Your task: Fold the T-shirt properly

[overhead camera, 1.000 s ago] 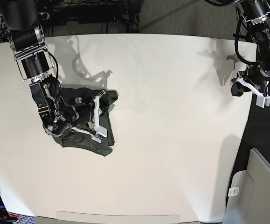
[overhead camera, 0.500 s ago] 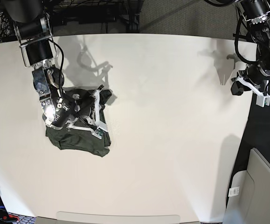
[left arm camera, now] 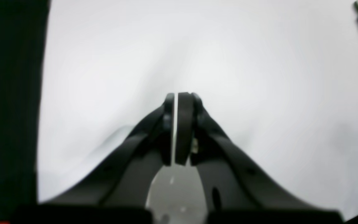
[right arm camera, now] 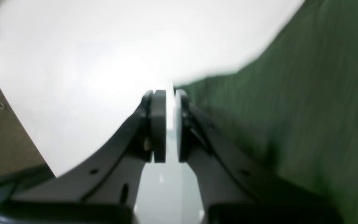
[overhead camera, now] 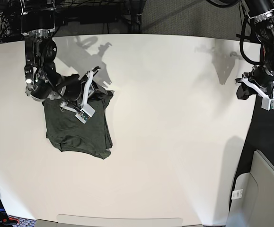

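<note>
Folded dark green T-shirt (overhead camera: 77, 130) at white table's (overhead camera: 174, 142) left side, right gripper (overhead camera: 95, 81) above its top edge, clenched on nothing, left gripper (left arm camera: 176, 96) far right at table edge, pinched closed, empty.

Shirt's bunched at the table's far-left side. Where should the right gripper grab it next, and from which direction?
Likely the T-shirt's loose near corner, low in the base view: it juts out flat on the table. Come from above with the right gripper, now shut and empty.
</note>
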Available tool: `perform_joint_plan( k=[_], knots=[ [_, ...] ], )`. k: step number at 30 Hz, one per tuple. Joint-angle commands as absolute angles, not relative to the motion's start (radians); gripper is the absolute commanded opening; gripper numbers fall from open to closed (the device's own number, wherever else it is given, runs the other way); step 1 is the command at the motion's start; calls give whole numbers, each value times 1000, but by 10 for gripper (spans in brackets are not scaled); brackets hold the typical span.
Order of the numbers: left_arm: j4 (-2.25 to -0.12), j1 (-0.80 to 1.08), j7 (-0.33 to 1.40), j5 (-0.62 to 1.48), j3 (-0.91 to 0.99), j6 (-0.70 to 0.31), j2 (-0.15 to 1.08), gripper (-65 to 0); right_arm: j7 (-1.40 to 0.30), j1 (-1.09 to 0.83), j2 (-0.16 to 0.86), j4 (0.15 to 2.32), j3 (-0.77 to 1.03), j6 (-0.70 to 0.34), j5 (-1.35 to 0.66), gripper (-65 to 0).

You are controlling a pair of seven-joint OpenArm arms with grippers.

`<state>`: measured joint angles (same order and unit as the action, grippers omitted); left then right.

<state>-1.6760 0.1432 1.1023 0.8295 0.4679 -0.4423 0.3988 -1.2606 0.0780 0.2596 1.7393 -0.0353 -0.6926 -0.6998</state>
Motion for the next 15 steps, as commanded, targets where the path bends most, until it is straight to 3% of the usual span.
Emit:
perform_joint_plan(
  k=[1,15],
  knots=[
    [-1725,147,1086,857,476,-452,417,-650,-1228,91,266,1787,-16,-698,-728,-607],
    [-1952,400,1086,858,478,-452,414,-650,-1125,-160,300,1998,143,-698,-722,-608]
  ],
)
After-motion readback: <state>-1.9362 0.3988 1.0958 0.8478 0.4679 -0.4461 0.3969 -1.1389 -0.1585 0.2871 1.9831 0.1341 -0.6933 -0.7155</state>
